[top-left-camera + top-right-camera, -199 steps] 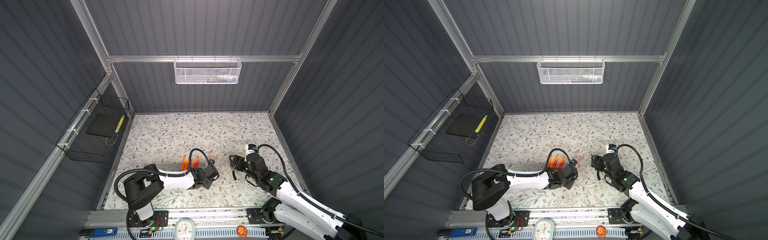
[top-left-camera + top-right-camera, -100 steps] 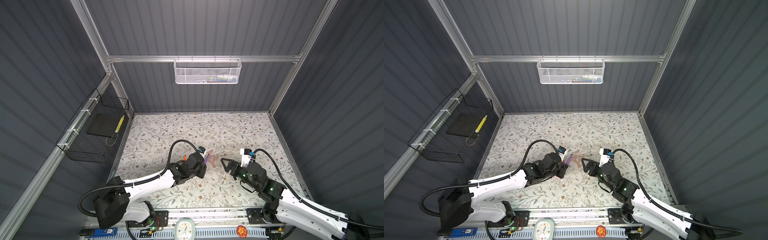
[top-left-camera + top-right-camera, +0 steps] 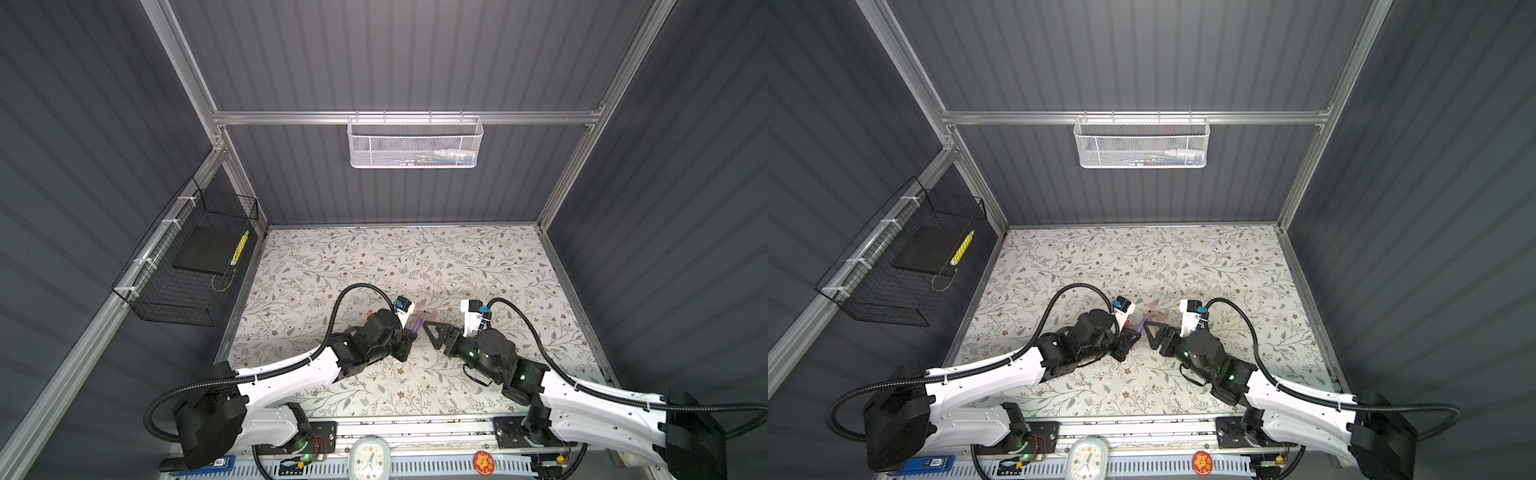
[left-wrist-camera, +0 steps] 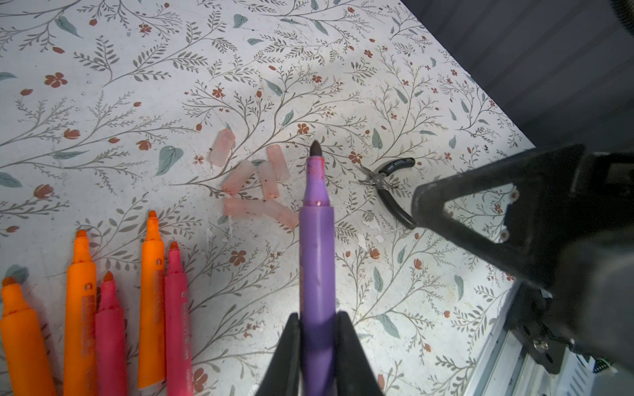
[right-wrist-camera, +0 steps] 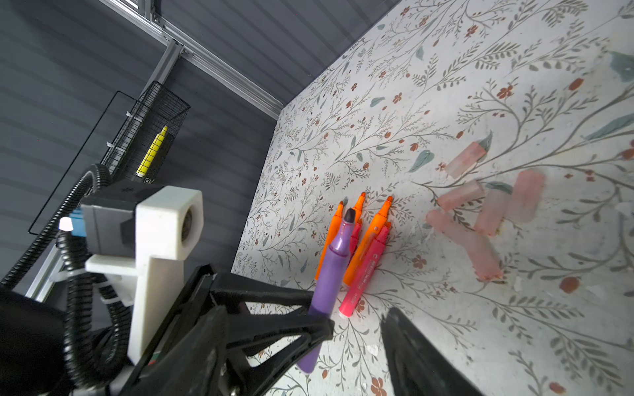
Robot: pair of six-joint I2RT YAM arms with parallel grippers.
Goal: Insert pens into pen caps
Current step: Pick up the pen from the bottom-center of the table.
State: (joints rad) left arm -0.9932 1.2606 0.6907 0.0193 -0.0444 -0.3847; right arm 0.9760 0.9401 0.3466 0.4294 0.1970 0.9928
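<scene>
The left hand point(image 4: 318, 317) is clamped on the purple pen point(image 4: 316, 247), which is uncapped and held above the bench point(image 4: 103, 120). The right hand point(image 3: 433, 333) stands open and empty just beside the pen. Six pen caps point(image 4: 267, 185) lie clustered mid-bench. Five orange and pink pens point(image 4: 151, 291) lie on their left-edge side.
</scene>
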